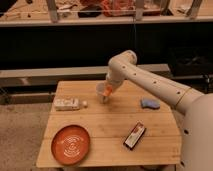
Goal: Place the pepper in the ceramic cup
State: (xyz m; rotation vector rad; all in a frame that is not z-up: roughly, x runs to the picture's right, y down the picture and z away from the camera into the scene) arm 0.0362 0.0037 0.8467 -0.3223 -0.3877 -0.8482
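Observation:
The white ceramic cup [101, 90] stands on the wooden table [110, 120] at its far middle, partly hidden by my arm. My gripper [106, 93] hangs down from the white arm right at the cup's right side and top. A bit of the orange pepper [107, 91] shows at the gripper's tip, at the cup's rim. I cannot tell whether the pepper is held or rests in the cup.
A white bottle [66, 103] with a white cap [85, 103] lies on its side at the left. A round orange plate [71, 144] sits front left. A dark packet [135, 135] lies front right, a blue object [149, 103] at the right. A dark shelf stands behind the table.

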